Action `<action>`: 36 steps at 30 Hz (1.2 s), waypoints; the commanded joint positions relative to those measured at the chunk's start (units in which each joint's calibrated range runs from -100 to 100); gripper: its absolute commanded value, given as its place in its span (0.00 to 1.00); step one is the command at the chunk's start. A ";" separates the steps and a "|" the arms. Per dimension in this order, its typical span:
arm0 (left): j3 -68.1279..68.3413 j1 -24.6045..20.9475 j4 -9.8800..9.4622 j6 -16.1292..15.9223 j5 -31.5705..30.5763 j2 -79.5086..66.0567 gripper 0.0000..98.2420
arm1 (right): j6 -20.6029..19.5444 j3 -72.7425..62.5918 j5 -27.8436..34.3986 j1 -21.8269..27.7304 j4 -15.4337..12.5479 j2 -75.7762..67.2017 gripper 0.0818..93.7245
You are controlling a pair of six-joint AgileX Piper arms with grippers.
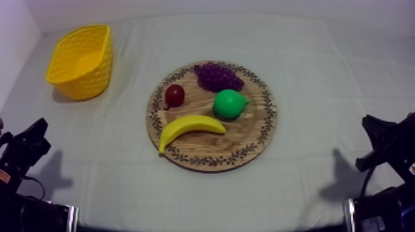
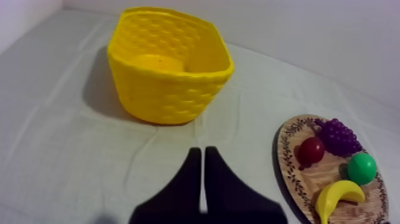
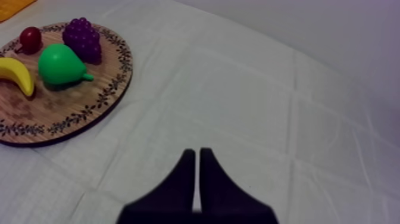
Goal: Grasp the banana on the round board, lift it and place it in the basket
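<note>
Clenched on nothing, left jaws form a narrow wedge left of the round wooden board (image 1: 247, 136); right jaws, equally clenched and empty, right of it; banana (image 1: 188, 126) lies on the board's near part, before pear (image 1: 228, 103) and small red fruit (image 1: 175, 95); grapes (image 1: 217, 76) at its far edge; yellow basket (image 1: 86, 80) well off its far left.

A yellow banana (image 1: 190, 128) is noted lying flat on the near half of the round wooden board (image 1: 250, 143), arched away from the patterned near rim. The yellow basket (image 1: 86, 80) is found upright at the far left, well apart from the board.
</note>
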 commanded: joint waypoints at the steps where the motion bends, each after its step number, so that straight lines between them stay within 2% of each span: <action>1: -0.01 0.02 0.00 0.01 -0.02 0.00 0.00 | -0.01 -0.03 -0.01 0.01 -0.02 -0.04 0.00; 25: -0.01 0.02 0.00 0.01 -0.02 0.00 0.00 | -0.01 -0.03 -0.01 0.01 -0.02 -0.04 0.00; 31: -0.01 0.02 0.00 -3.77 0.05 0.00 0.00 | -0.01 -0.03 -0.01 0.01 -0.02 -0.04 0.00; 36: -0.01 0.02 0.00 -1.48 -0.31 0.00 0.01 | -0.01 -0.03 -0.01 0.01 -0.02 -0.04 0.00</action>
